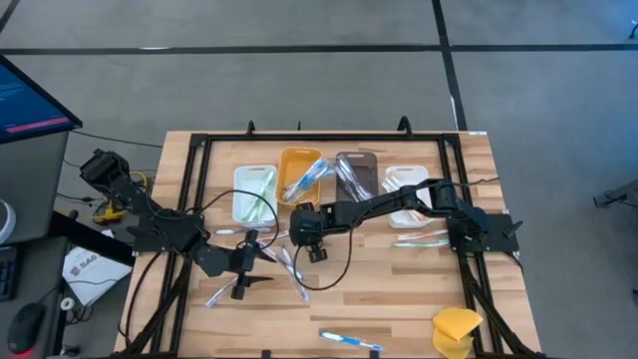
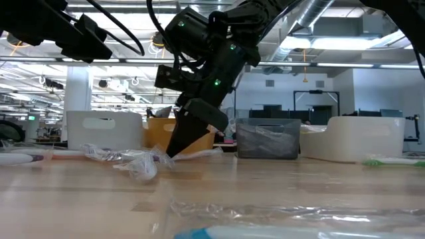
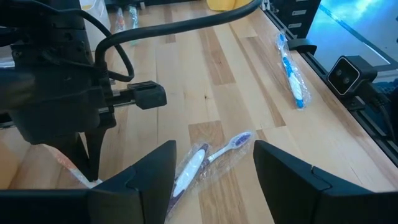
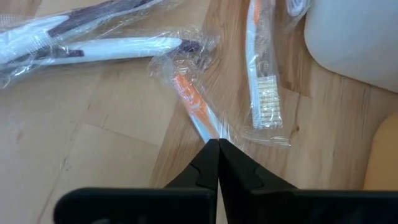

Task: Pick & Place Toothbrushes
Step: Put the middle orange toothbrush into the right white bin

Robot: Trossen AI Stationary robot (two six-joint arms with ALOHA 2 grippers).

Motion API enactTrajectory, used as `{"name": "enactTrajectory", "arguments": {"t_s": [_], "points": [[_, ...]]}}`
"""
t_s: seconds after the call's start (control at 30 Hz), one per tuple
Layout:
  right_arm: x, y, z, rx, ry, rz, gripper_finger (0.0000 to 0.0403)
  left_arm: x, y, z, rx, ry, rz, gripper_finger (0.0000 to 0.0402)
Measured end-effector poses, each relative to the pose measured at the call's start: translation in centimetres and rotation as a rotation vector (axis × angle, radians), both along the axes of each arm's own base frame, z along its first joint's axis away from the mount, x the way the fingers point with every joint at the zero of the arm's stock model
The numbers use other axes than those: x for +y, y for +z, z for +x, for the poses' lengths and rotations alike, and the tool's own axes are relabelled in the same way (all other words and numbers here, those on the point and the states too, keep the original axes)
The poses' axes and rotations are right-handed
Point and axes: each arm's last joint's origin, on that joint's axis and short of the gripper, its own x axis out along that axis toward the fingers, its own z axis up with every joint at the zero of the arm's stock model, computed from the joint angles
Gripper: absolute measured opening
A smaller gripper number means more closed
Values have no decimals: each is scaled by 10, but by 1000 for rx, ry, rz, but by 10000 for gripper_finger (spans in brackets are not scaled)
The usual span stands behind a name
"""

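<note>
right hand (image 4: 217, 144): closed, tips pinched on the wrapped orange toothbrush (image 4: 194, 111) at its near end; down at the bench (image 1: 399, 299) just in front of the orange bin (image 1: 298, 170).
left hand (image 3: 211, 168): fingers about half open, nothing held; hovering over the bench left of centre, above a wrapped white toothbrush (image 3: 208, 160).
grip quality: only the very end of the orange toothbrush and its clear wrapper is seen between the tips. Whether handle or film alone is caught cannot be told.
risk 1: slip on lift. Cause: thin end grip on slick film; handle could slide out or pivot down.
risk 2: neighbours dragged. Cause: wrappers of a second orange brush (image 4: 260, 68) and a white-handled brush (image 4: 99, 46) lie touching or overlapping the gripped one; crinkled film may snag.
risk 3: long brush swinging into the bin wall on transfer. Cause: end-held stick hangs off-axis; orange bin and grey bin (image 1: 355, 172) stand close together.
risk 4: arm clash. Cause: both hands work near bench centre; right arm's cable crosses the left wrist view.
remaining stock: loose toothbrushes scattered on the bench, one blue (image 1: 349, 341) near the front edge by the yellow sponge (image 1: 456, 329); some already in the bins.
</note>
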Motion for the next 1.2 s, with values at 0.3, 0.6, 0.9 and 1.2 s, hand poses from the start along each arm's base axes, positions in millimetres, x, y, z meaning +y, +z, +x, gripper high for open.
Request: {"name": "enactTrajectory", "arguments": {"t_s": [0.3, 0.6, 0.9, 1.2], "points": [[3, -2, -3, 34, -1, -5, 0, 0, 0, 0, 0, 0, 0, 209], [8, 2, -5, 35, -7, -6, 0, 0, 0, 0, 0, 0, 0, 209], [16, 14, -11, 56, 5, -19, 0, 0, 0, 0, 0, 0, 0, 209], [32, 21, -22, 114, -13, -8, 0, 0, 0, 0, 0, 0, 0, 209]]}}
